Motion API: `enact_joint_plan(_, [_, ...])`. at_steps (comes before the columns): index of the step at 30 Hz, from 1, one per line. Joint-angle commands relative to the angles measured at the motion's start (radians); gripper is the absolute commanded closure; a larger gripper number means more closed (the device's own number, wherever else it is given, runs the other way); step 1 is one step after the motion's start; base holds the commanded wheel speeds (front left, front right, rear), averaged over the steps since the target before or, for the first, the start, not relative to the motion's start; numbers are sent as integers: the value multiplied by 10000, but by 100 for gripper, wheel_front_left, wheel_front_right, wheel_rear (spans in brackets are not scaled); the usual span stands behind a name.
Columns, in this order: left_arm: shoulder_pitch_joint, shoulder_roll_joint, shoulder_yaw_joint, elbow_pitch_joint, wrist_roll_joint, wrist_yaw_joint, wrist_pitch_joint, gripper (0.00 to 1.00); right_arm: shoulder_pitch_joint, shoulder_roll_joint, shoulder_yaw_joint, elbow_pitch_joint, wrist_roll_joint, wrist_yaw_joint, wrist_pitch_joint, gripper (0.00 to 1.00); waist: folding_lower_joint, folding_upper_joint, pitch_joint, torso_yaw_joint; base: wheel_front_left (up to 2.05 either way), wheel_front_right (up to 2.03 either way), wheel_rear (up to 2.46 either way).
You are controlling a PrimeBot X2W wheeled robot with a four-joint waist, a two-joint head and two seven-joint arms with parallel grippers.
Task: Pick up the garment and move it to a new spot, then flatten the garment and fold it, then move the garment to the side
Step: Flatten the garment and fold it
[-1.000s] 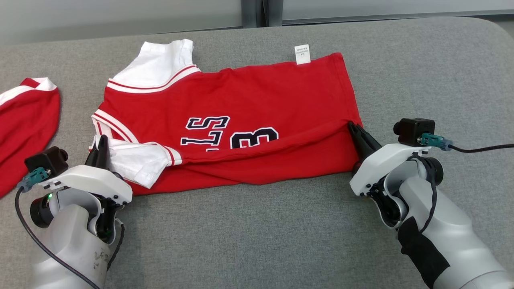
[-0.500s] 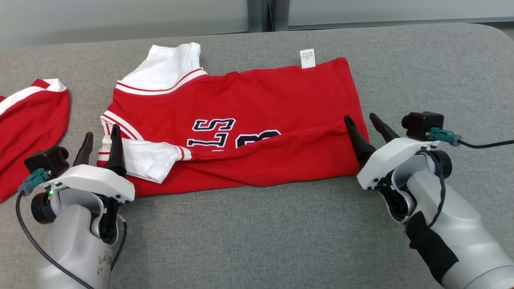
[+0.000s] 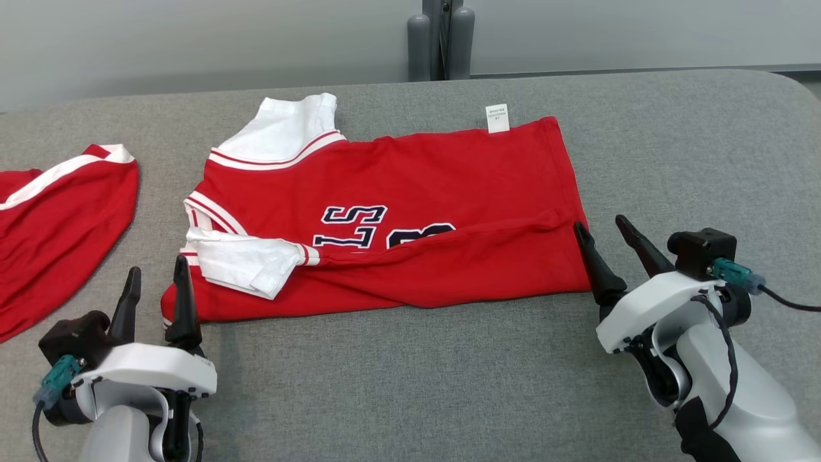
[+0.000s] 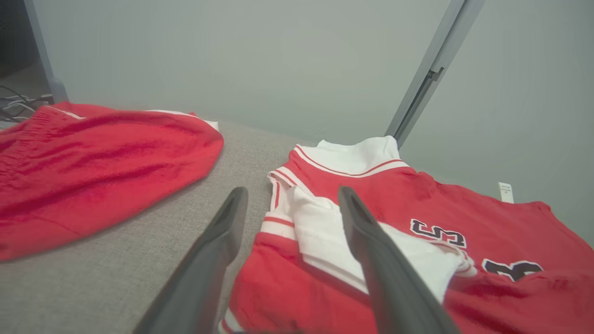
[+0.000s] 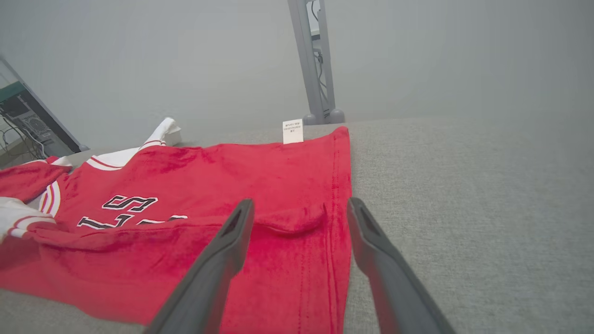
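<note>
A red short-sleeved jersey with white sleeves and dark, white-edged lettering lies across the middle of the head view on a grey woven tabletop. It is folded lengthwise. The long edge nearer the bottom of the frame is doubled up over the body, so the fold hides the lower half of the lettering. One white sleeve is tucked flat across the garment's lower left, and the other sticks out at its upper left. A small white care label stands out from its top edge.

The left gripper sits at the lower left with its fingers spread and nothing between them, by the jersey's lower-left corner. The right gripper at the lower right is spread just as wide and empty. In the right wrist view the jersey's right hem lies between its fingers.

A second red garment with white trim lies at the left edge, apart from the jersey.
</note>
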Motion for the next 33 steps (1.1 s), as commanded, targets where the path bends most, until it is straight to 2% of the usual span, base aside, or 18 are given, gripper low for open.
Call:
enact_joint_plan(1, [170, -11, 69, -150, 144, -13, -10, 0, 191, -71, -83, -121, -176, 1, -49, 0, 0, -1, -28, 21, 0, 0, 0])
enact_joint_plan(6, [639, -66, 247, -344, 499, -55, -11, 0, 644, -69, -226, -316, -706, 1, -50, 0, 0, -1, -97, 57, 0, 0, 0])
enact_joint_plan(14, [629, -11, 154, 191, 1161, -102, -13, 0, 707, 65, -308, 368, -1061, 0, -51, 0, 0, -1, -78, 40, 0, 0, 0])
enact_joint_plan(25, [-446, 285, 153, 2169, 1284, -127, -11, 0, -301, 495, -83, 2033, -1322, 1, -31, 0, 0, -1, 468, -9, 0, 0, 0])
enact_joint_plan(30, [-811, 189, -47, 3051, 1115, -129, 10, 0, -492, 658, 172, 2619, -1235, 1, -30, 0, 0, -1, 536, 10, 0, 0, 0])
enact_joint_plan(31, [-823, 168, -120, 3153, 1082, -130, 9, 0, -526, 686, 216, 2702, -1164, 1, -30, 4, 0, -1, 534, 13, 0, 0, 0])
enact_joint_plan(32, [-812, 136, -231, 3311, 1007, -131, 10, 5, -513, 715, 294, 2852, -1129, 1, -26, 62, 0, -1, 521, 18, 0, 0, 0])
enact_joint_plan(33, [-845, 114, -318, 3438, 902, -132, 15, 33, -510, 754, 383, 2962, -1085, 1, -16, 84, 0, -1, 509, 26, 0, 0, 0])
